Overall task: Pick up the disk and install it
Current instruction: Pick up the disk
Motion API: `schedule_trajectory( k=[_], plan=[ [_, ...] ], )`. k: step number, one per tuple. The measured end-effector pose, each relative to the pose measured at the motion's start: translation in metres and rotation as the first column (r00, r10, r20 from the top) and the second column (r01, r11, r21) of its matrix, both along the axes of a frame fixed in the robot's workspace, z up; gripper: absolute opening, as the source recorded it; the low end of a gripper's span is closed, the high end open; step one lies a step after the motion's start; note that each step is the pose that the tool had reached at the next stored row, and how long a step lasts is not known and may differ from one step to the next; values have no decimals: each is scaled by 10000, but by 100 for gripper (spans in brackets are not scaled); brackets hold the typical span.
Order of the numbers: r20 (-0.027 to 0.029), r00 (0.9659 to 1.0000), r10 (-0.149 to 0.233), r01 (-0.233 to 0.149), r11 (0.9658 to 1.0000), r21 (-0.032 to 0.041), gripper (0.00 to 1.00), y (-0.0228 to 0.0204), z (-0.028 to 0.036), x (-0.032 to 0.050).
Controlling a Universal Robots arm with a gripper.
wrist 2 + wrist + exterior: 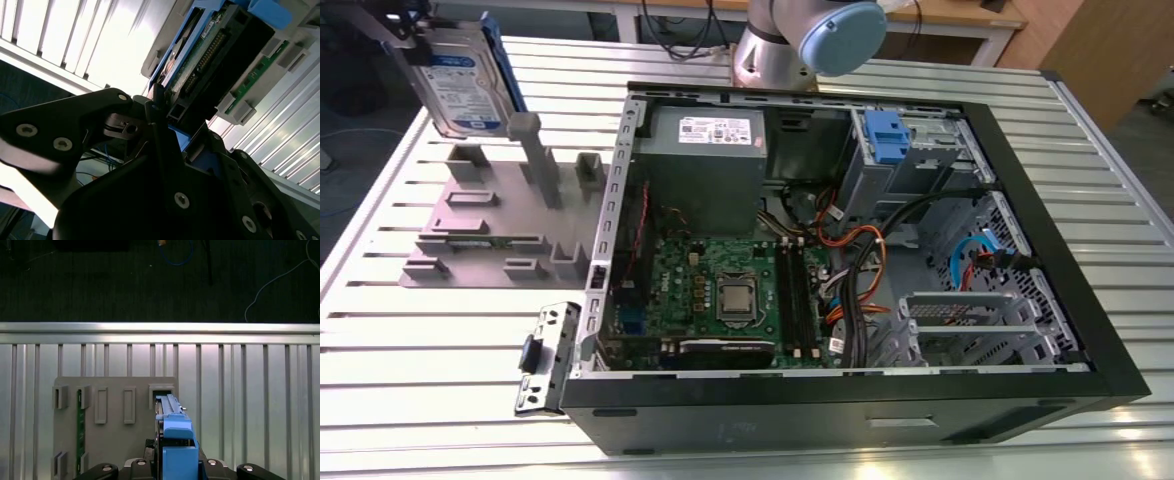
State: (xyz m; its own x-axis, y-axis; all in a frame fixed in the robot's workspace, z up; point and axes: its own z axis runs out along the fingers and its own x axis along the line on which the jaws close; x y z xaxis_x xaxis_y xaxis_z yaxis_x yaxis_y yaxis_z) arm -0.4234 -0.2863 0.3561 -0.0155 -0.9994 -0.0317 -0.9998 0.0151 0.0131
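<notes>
— Where is the disk [460, 85] now?

— It stands on edge above the far end of the grey holder [474, 215], near the tabletop's [440, 400] far corner on the exterior view's left. Its white-and-blue label shows in that view, with the blue bracket running along its edge.

— And the fingers [156, 125]?

— Clamped on it. In the second wrist view a black finger lies flat against the disk's [210, 65] side, with the connector edge and green board just past it. In the first wrist view the blue bracket end of the disk [175, 440] sits between the two black halves of the tool, in line with a slot at the holder's [115, 440] corner.

— Is it free of that slot?

— Yes. Its lower edge is up clear of the holder in the exterior view.

— And the computer?

— The open case [1067, 300] lies on its side in the middle of the tabletop, just beside the holder. A grey cage with a blue latch [887, 135] sits at its far side, well apart from the disk.
</notes>
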Motion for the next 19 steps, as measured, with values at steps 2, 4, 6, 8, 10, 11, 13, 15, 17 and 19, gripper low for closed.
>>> schedule_trajectory(
  k=[2,4,6,8,10,11,13,15,17,19],
  plan=[
    [0,10000,0,0,10000,4,36,0,13,0],
    [0,10000,0,0,10000,7,36,0,26,0],
    [0,10000,0,0,10000,10,36,0,38,0],
    [0,10000,0,0,10000,13,36,0,49,0],
    [0,10000,0,0,10000,17,36,0,62,0],
    [-1,10000,0,0,10000,18,36,0,68,0],
    [0,10000,0,0,10000,23,36,0,80,0],
    [-1,10000,0,0,10000,25,36,0,91,0],
    [0,10000,0,0,10000,28,36,0,102,0],
    [-1,10000,0,0,10000,30,36,0,116,0]
  ],
)
